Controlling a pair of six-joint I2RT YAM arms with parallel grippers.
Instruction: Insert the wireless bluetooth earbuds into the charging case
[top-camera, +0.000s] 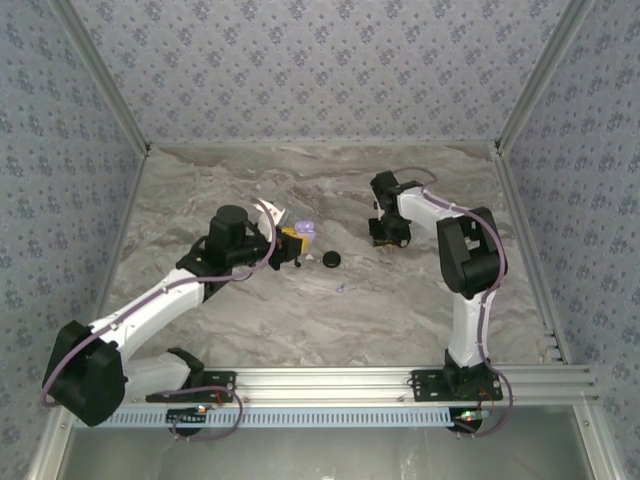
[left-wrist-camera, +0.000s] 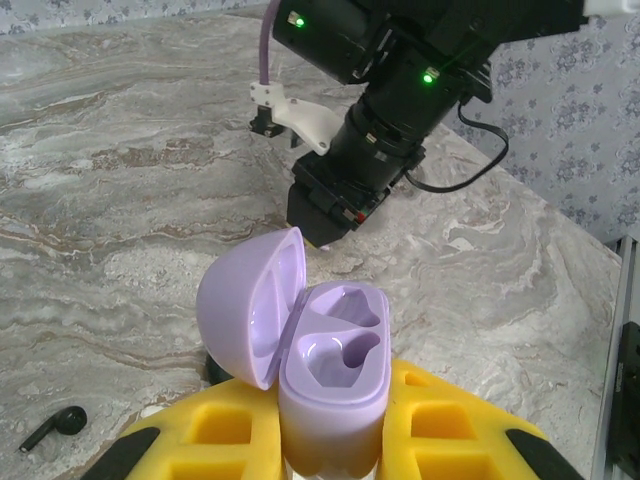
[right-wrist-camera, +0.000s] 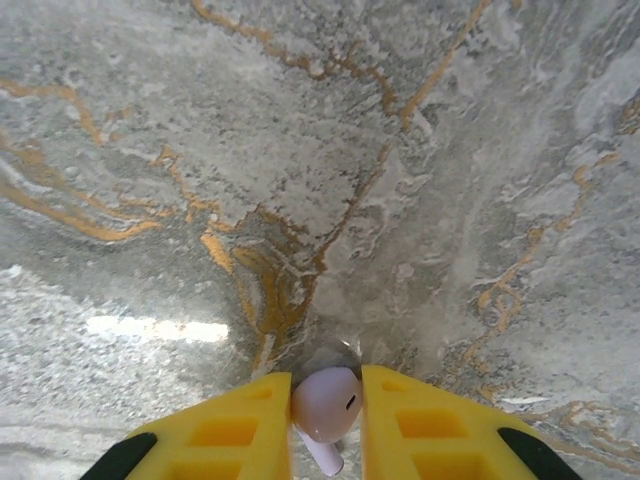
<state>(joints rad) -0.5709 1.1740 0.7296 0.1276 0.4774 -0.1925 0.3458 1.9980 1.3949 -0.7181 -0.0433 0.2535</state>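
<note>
Pickup is the step in hand, as we read it. Our right gripper (right-wrist-camera: 326, 382) stands low over the marble table (right-wrist-camera: 420, 150), its yellow fingers (right-wrist-camera: 225, 430) pressed against both sides of a pale lilac earbud (right-wrist-camera: 325, 404), stem pointing down; we cannot tell whether the earbud rests on the table or has cleared it. Our left gripper (top-camera: 292, 246) is clamped on the lilac charging case (left-wrist-camera: 330, 380), held upright with its lid (left-wrist-camera: 250, 305) swung open and both moulded wells bare. The two grippers are well apart, with a black round disc (top-camera: 330, 259) on the table between them. A small black earbud (left-wrist-camera: 58, 426) lies on the table near the case. Next, we judge, the right arm must lift, carry the earbud over the case and lower it stem-first into the matching well. That calls for fine alignment; a tilted earbud could catch on the rim.
</note>
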